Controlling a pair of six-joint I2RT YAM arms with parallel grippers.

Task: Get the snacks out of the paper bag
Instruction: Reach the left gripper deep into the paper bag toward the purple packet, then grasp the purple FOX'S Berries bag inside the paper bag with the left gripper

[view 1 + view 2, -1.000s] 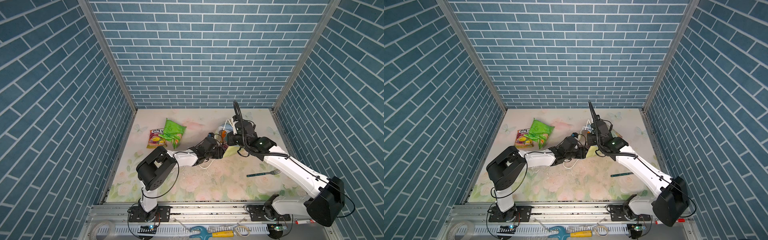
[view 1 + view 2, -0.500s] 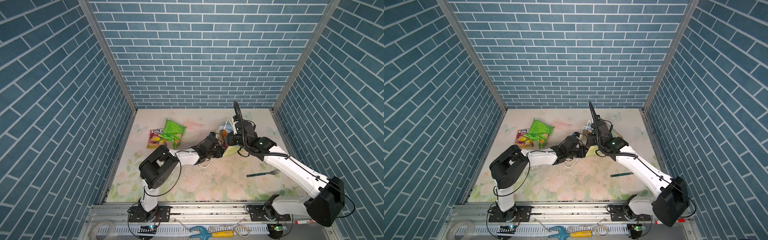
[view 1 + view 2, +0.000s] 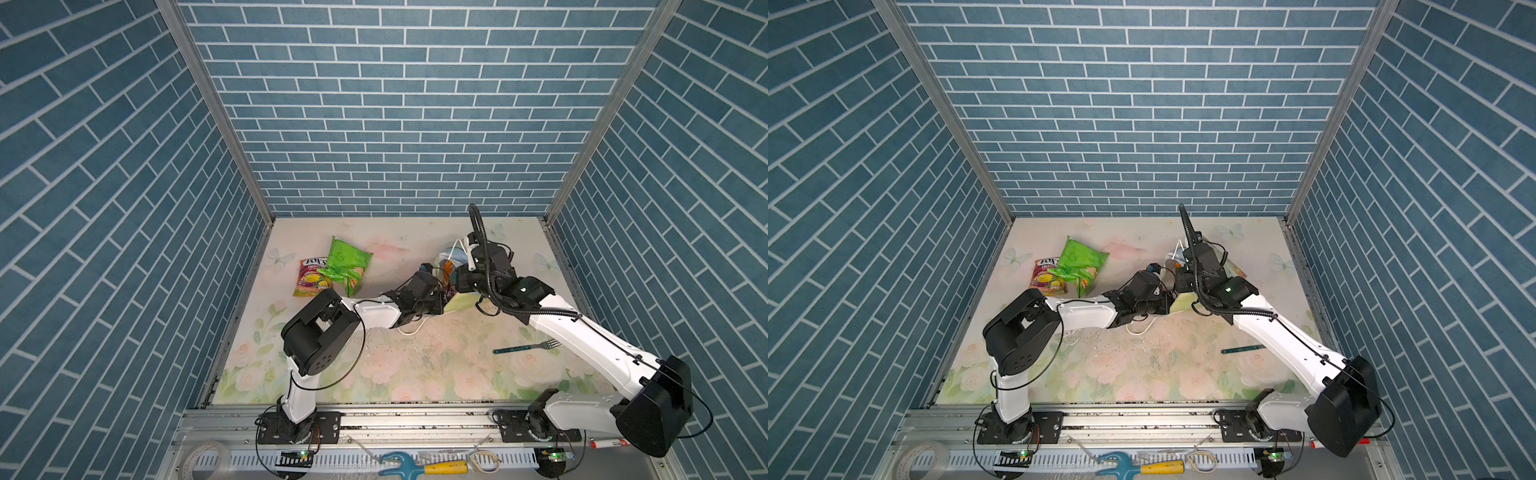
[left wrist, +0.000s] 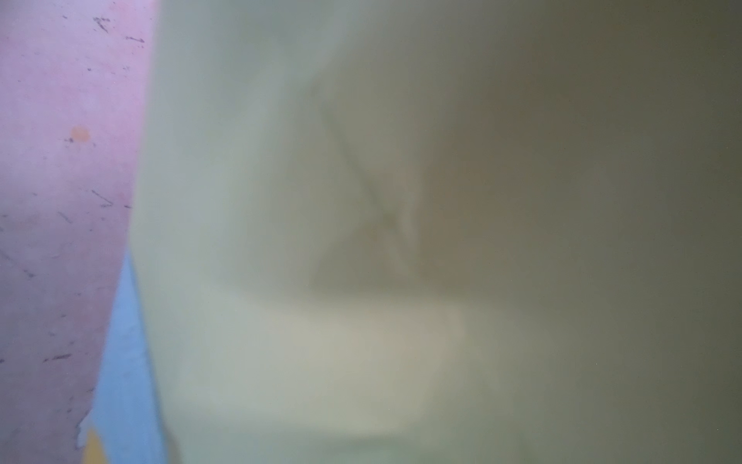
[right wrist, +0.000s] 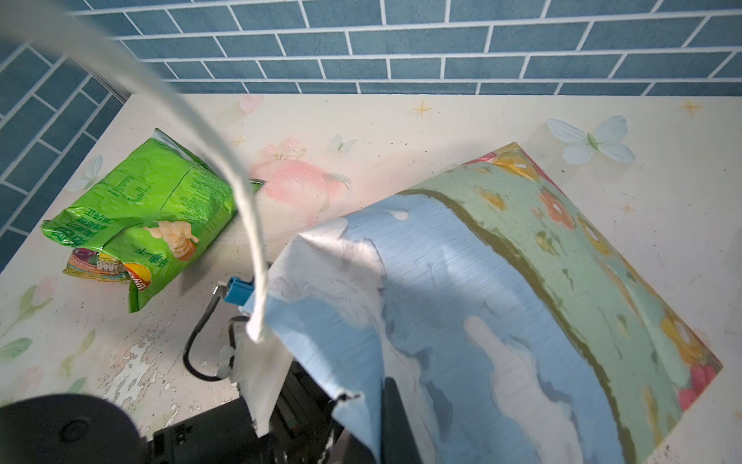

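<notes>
fox's candy packet [image 3: 309, 277]: flat on table, far left, out of the bag.
green chip bag [image 3: 347, 264]: overlapping that packet.
left gripper [image 3: 441, 297]: tips inside the paper bag's mouth, jaws closed; contents hidden.
paper bag [image 5: 502, 281]: on its side.
right gripper [image 3: 459, 282]: clamped on the bag's rim.
fork [image 3: 525, 348]: well apart, right.

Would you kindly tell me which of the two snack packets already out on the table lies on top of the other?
The green chip bag: it overlaps the FOX'S packet, which lies partly under its edge.
</notes>
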